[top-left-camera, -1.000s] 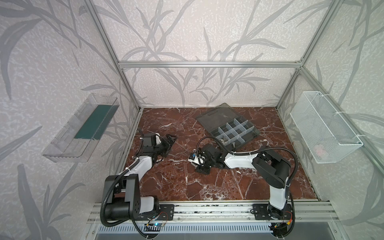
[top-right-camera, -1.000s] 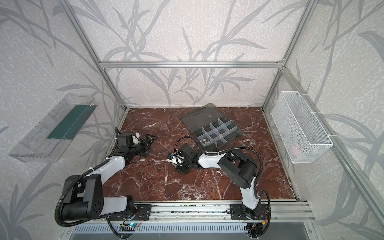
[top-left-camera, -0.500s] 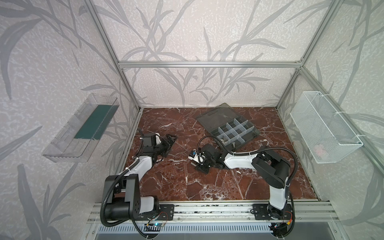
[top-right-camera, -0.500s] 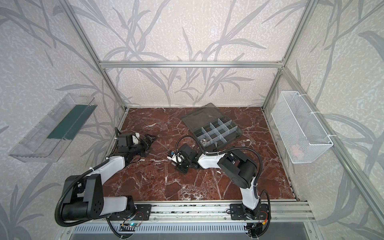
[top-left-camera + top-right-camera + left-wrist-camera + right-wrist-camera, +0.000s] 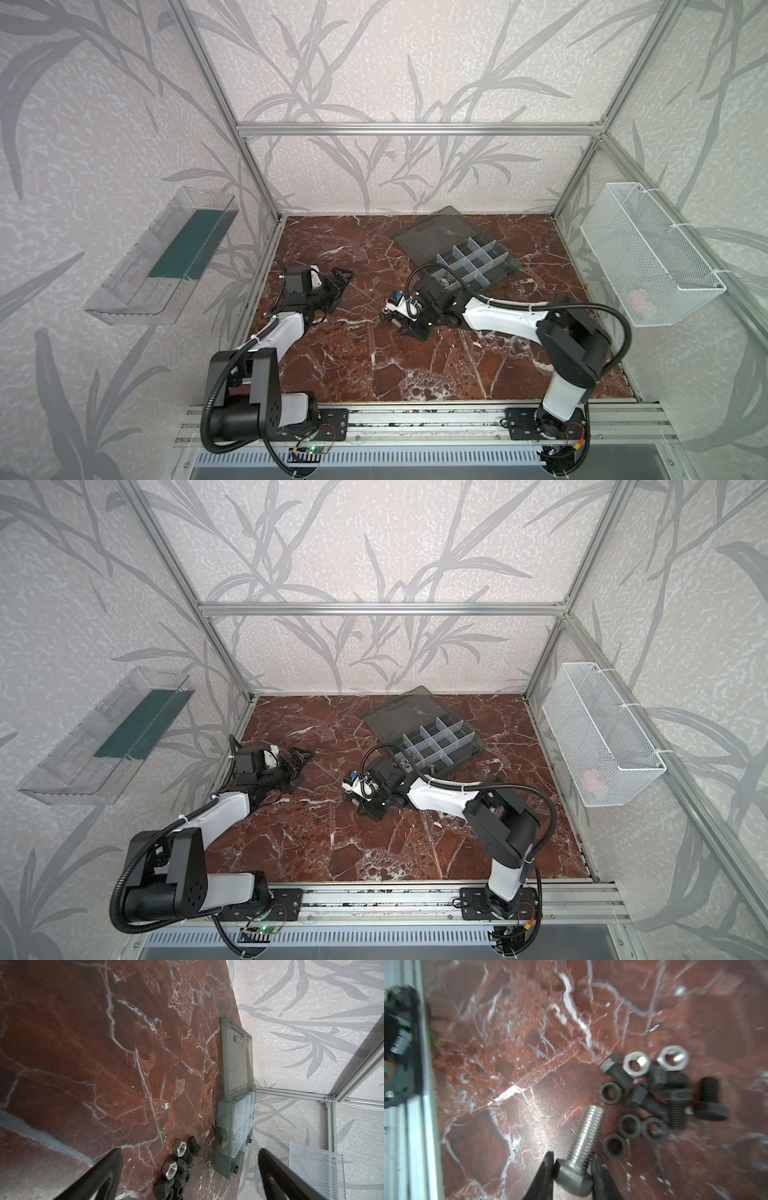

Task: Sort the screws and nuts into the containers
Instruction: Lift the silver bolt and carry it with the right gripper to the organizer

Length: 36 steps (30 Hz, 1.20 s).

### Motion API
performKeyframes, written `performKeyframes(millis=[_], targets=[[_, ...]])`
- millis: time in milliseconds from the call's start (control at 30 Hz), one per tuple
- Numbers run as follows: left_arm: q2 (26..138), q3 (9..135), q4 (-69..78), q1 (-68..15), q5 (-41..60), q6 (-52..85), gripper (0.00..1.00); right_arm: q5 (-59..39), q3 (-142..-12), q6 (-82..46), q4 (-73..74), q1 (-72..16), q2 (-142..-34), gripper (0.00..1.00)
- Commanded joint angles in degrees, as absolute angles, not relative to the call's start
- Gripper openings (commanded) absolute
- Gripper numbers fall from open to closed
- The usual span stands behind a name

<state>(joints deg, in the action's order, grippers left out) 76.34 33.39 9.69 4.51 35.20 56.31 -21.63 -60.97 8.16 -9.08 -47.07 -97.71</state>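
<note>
The right gripper (image 5: 572, 1165) is closed down narrow on a silver screw (image 5: 588, 1132), a bright steel bolt with a hexagonal head and a long, finely threaded shank. Its black fingers (image 5: 547, 1169) pinch it at the head end, and the shank juts out past the tips. The blur hides whether the bolt is clear of the surface. In both top views this gripper (image 5: 405, 326) sits low near the middle of the table (image 5: 374, 365), a glossy red-brown marble slab with white veins.

Just beside the held bolt lies a loose heap. In it are matte black screws (image 5: 676, 1109) with stubby ribbed shanks, black nuts (image 5: 629, 1126) like dull rings, and two shiny silver nuts (image 5: 636, 1064) with crisp hexagonal faces. Several touch or overlap.

The smoky-grey translucent plastic organiser box (image 5: 513, 266) stands far and right of the heap. Its flat lid (image 5: 440, 235) is thrown back on the marble. Pale dividers cut the box into small rectangular compartments (image 5: 473, 259). The near-left one holds a few metal pieces too small to tell apart.

The left gripper (image 5: 190, 1151) is spread wide and holds nothing. It is low over the left of the table (image 5: 338, 282), well apart from the heap.
</note>
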Motion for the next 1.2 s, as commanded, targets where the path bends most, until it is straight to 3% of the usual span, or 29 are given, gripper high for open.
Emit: performKeyframes(millis=[0,233,633,1167], targets=[[76.7,33.4,11.1,4.8,36.7,57.5,0.99,-23.5,-60.7,5.8,-12.0,-41.6,-88.9,0.0],[76.2,33.6,11.0,4.8,36.7,57.6,0.99,-16.1,-61.0,0.1,-20.5,-28.5,-81.7,0.0],[75.6,33.9,9.8,4.8,36.4,57.5,1.0,2.1,-61.2,-15.5,-28.1,-24.1,-83.1,0.0],[76.1,33.7,9.6,4.8,36.2,57.3,0.99,1.8,-68.8,-24.5,-30.6,-21.6,-96.3,0.0]])
